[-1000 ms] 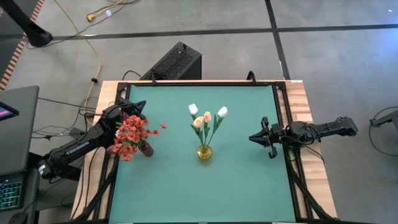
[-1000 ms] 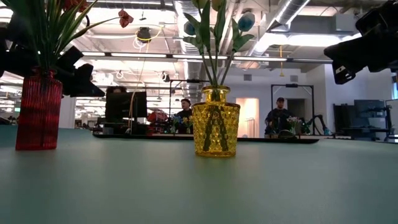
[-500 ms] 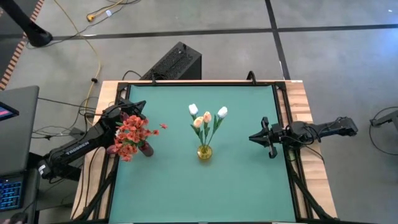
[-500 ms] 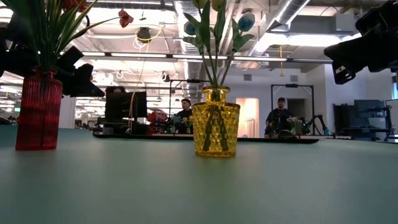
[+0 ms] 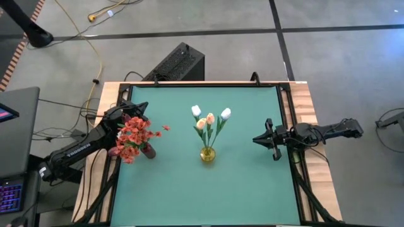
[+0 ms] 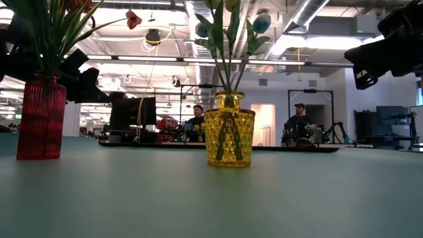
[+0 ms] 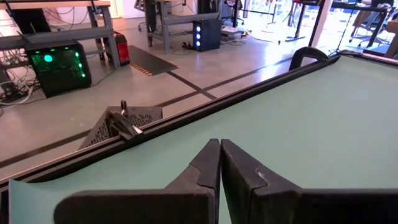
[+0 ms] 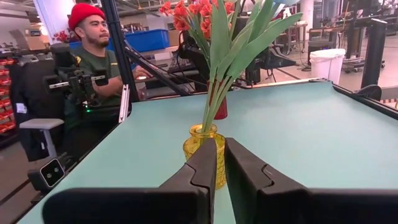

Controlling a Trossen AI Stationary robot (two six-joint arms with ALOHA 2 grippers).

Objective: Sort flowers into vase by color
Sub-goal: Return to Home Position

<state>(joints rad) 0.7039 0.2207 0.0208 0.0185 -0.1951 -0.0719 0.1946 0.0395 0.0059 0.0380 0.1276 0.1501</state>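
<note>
Red-orange flowers sit in red vase, frame left; tulips in yellow vase, centre. Left gripper clenched, empty, beside the red vase. Right gripper slightly open, empty, frame right. Homing: best withdraw left gripper slowly, clear of stems.

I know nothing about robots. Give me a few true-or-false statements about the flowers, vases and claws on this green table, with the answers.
1. The red-orange flowers stand in the red vase. True.
2. The tulips stand in a blue vase. False: they stand in the yellow vase.
3. The left claw is shut and the right claw is slightly open, and both hold nothing. True.
4. The right claw grips the yellow vase. False: it hangs apart from that vase, near the right edge of the table.
</note>
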